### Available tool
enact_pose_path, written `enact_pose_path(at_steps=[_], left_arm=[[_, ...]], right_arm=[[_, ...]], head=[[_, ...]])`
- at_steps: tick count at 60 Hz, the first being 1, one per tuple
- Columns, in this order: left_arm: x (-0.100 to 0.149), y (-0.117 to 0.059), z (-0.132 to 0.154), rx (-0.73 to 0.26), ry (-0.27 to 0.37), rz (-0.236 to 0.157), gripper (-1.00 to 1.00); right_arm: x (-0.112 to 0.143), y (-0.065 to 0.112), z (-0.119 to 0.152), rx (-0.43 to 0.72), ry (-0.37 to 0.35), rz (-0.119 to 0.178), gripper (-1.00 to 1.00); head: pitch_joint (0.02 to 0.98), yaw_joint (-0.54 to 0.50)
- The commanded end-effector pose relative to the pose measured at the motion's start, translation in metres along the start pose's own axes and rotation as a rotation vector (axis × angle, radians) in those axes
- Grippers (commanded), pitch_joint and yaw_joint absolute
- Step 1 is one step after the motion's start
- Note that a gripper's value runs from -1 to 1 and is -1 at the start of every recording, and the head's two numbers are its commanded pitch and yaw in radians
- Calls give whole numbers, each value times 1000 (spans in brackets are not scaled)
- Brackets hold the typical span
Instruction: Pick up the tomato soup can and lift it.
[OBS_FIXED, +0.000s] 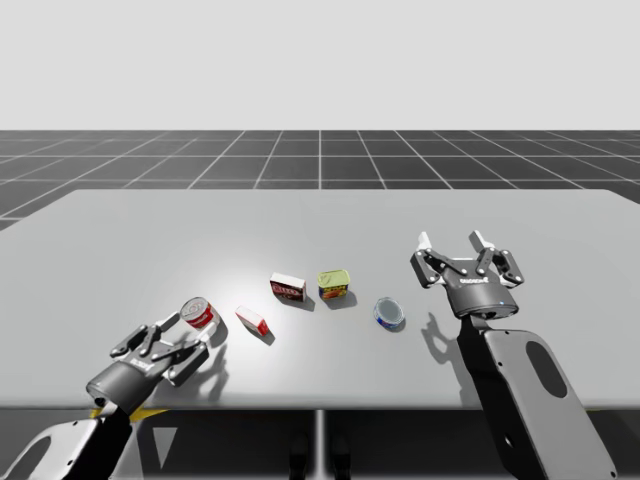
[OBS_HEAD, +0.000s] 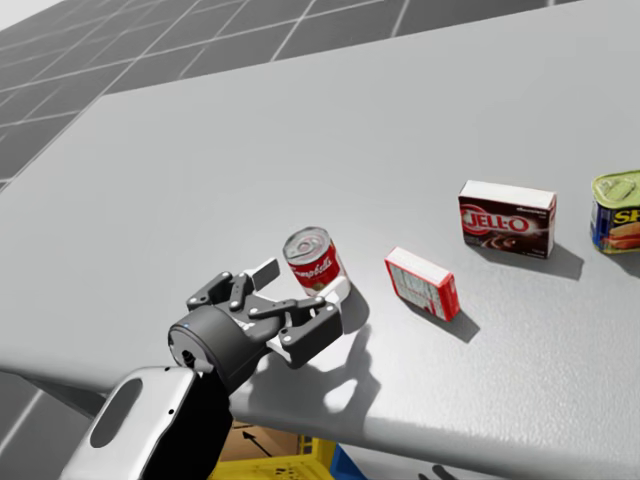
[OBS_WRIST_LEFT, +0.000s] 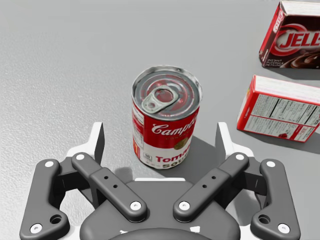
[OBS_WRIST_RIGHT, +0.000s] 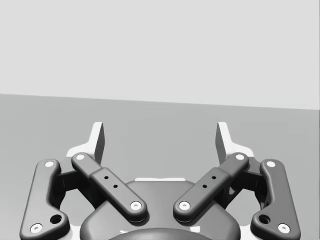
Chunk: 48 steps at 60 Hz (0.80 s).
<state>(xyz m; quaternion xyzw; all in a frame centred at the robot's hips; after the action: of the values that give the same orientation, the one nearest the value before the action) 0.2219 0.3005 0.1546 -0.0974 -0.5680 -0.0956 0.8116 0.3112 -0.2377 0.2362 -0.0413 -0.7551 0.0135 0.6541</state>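
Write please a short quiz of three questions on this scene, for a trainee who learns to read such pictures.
1. True or false: my left gripper is shut on the tomato soup can.
2. The red-and-white box lies: A) beside the can, apart from it; B) on top of it; C) between my left gripper's fingers.
3. Fill in: the tomato soup can stands ___ on the table.
Key: 1 false, the fingers are open and apart from the can on both sides. 2 A. 3 upright.
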Motion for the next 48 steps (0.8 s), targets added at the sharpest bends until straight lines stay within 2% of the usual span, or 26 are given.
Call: enact_pose_path(at_steps=[1,21,22,23,24,25,36,48], left_arm=[[4,2,-19,-2,0,2,-1000],[3,6,-40,-9,21,-3,-1000],[2,6,-40,-12,24,-7,-795],[1,6,-40,-11,22,-6,-210],[1,5,-39,-15,26,-5,509],[-1,4,-38,-20,30,-17,1000],[-4,1,-36,-37,33,-28,1000],[-6,-1,-37,-46,41,-39,1000]], right_arm=[[0,0,0,-2,-3,0,-1000],[0,-1,0,-7,3,5,-1000],[0,-1,0,-8,3,5,-1000],[0,-1,0,-8,2,5,-1000],[0,-1,0,-8,2,5,-1000],[0,-2,0,-8,2,4,-1000],[0,-2,0,-9,2,4,-1000],[1,-3,0,-12,-1,3,-1000]], head=[[843,448],[838,437],[837,437],[836,437],[834,437],[828,436],[748,443],[567,476]])
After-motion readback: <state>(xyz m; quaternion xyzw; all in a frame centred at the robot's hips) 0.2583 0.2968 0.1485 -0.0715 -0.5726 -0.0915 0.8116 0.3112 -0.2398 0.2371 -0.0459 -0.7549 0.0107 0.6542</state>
